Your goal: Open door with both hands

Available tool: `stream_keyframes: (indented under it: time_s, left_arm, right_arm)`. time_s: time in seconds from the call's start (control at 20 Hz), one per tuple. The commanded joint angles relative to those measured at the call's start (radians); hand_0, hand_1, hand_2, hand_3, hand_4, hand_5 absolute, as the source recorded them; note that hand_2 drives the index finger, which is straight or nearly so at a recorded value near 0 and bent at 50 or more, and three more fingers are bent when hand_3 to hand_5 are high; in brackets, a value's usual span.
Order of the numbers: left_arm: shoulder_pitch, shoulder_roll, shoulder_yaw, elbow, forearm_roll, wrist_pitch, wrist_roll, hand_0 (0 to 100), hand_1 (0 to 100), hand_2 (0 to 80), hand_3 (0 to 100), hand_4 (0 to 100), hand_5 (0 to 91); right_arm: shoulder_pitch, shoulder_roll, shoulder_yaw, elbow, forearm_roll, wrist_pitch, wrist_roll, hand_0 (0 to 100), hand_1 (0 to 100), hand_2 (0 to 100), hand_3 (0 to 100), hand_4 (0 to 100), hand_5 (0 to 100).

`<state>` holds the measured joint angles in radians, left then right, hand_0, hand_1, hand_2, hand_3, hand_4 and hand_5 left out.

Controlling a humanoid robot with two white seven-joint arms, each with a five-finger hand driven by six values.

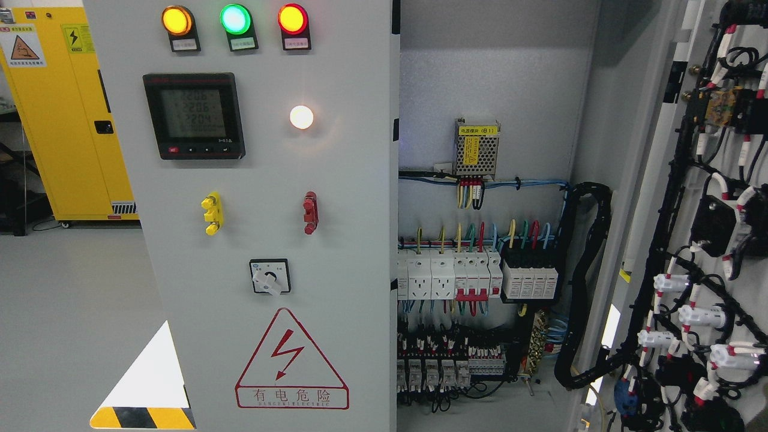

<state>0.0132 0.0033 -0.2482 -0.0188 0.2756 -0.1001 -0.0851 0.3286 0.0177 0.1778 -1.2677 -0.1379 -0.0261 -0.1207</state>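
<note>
A tall grey metal cabinet fills the view, its left door point(264, 240) shut and facing the camera, a smooth painted sheet running from 12 down to 6 o'clock. The right door point(714, 240) stands swung wide at 3 o'clock, its inner face turned inward and strung with black cable bundles point(678, 282) and white plugs. Between them the cabinet's inside point(492, 72) is open to sight, with a finely textured grey back wall. At 9 o'clock, behind the cabinet, stands a yellow locker point(66, 120) on a pale grey floor point(66, 312). On the shut door sit a square black meter point(194, 116), a red-outlined triangular warning sign point(292, 360), a round rotary switch point(270, 276), and three round lamps at 12 o'clock: amber point(177, 20), green point(235, 18), red point(293, 18). Inside, at 4 o'clock, a row of white breakers point(444, 275) carries coloured wires. Neither robot hand shows anywhere, so their state cannot be told, nor how the doors lie relative to them.
</note>
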Motion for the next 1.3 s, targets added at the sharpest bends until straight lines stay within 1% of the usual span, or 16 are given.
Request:
stream_keyframes:
  time_s: [0.0,0.15,0.3,0.35,0.45,0.5,0.6,0.7,0.9,1.05,1.25]
  left_arm:
    - [0.004,0.021,0.003,0.043,0.001,-0.003,0.001,12,56,0.0,0,0,0.0]
    - [0.004,0.021,0.012,0.043,0.005,-0.003,0.001,12,56,0.0,0,0,0.0]
    - [0.001,0.02,0.096,0.042,0.008,-0.003,0.001,12,56,0.0,0,0,0.0]
    - [0.002,0.02,0.098,0.042,0.005,-0.003,0.001,12,56,0.0,0,0,0.0]
    - [0.002,0.001,0.096,0.043,-0.002,-0.003,0.001,12,56,0.0,0,0,0.0]
    - [0.001,0.0,0.096,0.042,-0.004,-0.003,0.001,12,56,0.0,0,0,0.0]
    - [0.001,0.0,0.096,0.042,-0.004,-0.003,-0.001,12,56,0.0,0,0,0.0]
    - [0.001,0.001,0.095,0.042,-0.004,-0.004,-0.001,12,56,0.0,0,0,0.0]
    - [0.001,-0.002,0.093,0.042,-0.006,-0.003,-0.002,12,56,0.0,0,0,0.0]
    - [-0.007,-0.005,0.092,0.042,-0.006,-0.003,-0.004,12,56,0.0,0,0,0.0]
    - [-0.013,-0.009,0.092,0.036,-0.006,-0.003,-0.005,12,56,0.0,0,0,0.0]
  right_arm:
    - [-0.002,0.004,0.117,-0.63,0.0,-0.002,0.0,0,50,4,0,0,0]
    - [-0.049,0.011,0.143,-0.671,0.001,-0.002,0.0,0,50,4,0,0,0]
    - [-0.086,0.027,0.155,-0.706,0.0,-0.002,0.0,0,50,4,0,0,0]
    - [-0.091,0.037,0.161,-0.725,0.001,-0.002,0.0,0,50,4,0,0,0]
    - [-0.1,0.044,0.192,-0.749,0.001,-0.003,0.0,0,50,4,0,0,0]
    - [-0.117,0.053,0.201,-0.753,0.001,-0.002,-0.002,0,50,4,0,0,0]
    - [-0.161,0.079,0.203,-0.753,0.001,0.001,-0.004,0,50,4,0,0,0]
    - [-0.221,0.093,0.203,-0.748,0.006,0.014,-0.007,0,50,4,0,0,0]
    - [-0.288,0.093,0.197,-0.745,0.012,0.012,-0.008,0,50,4,0,0,0]
    - [-0.359,0.103,0.187,-0.74,0.014,0.015,-0.008,0,50,4,0,0,0]
    - [-0.462,0.105,0.184,-0.667,0.015,0.027,-0.005,0,50,4,0,0,0]
